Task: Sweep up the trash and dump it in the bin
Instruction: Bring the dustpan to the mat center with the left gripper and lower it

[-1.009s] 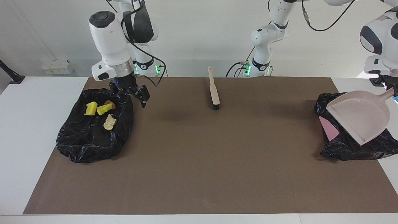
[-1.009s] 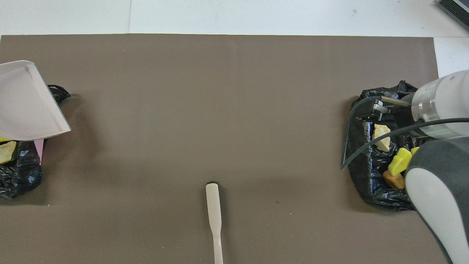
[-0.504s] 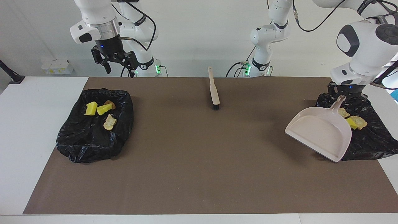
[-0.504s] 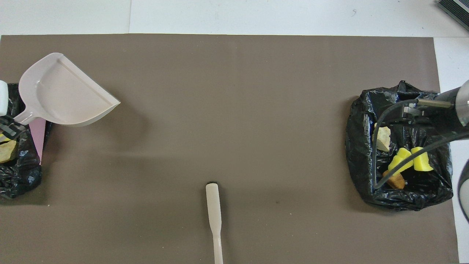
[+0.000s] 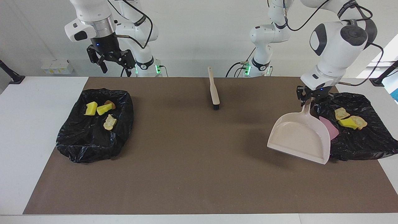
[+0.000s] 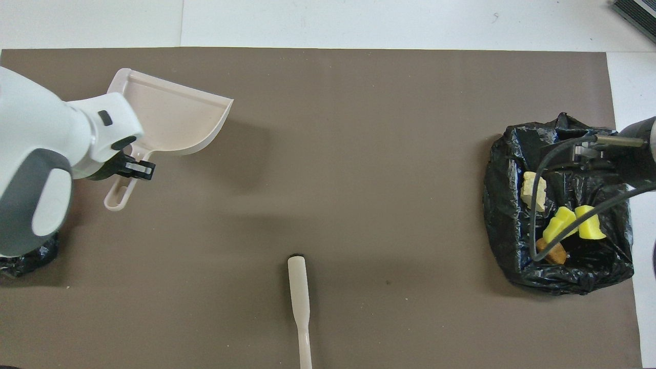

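A: Item one, trash?

B: I log four scraps (image 5: 102, 112) in the black bag (image 5: 93, 137) at the right arm's end of the brown mat (image 5: 199, 174); three more scraps (image 5: 349, 119) in the second black bag (image 5: 360, 140) at the left arm's end.

A: Grippers?

B: Left gripper (image 5: 308, 99) pinching the dustpan (image 5: 300, 137) by its handle, pan lifted over the mat beside that second bag. Right gripper (image 5: 112, 62) spread wide, holding nothing, raised over the first bag; that arm waits.

A: Remaining?

B: Brush (image 5: 214, 90), lying mid-mat by the robot-side edge. Pink sheet (image 5: 330, 129) at the second bag's edge.
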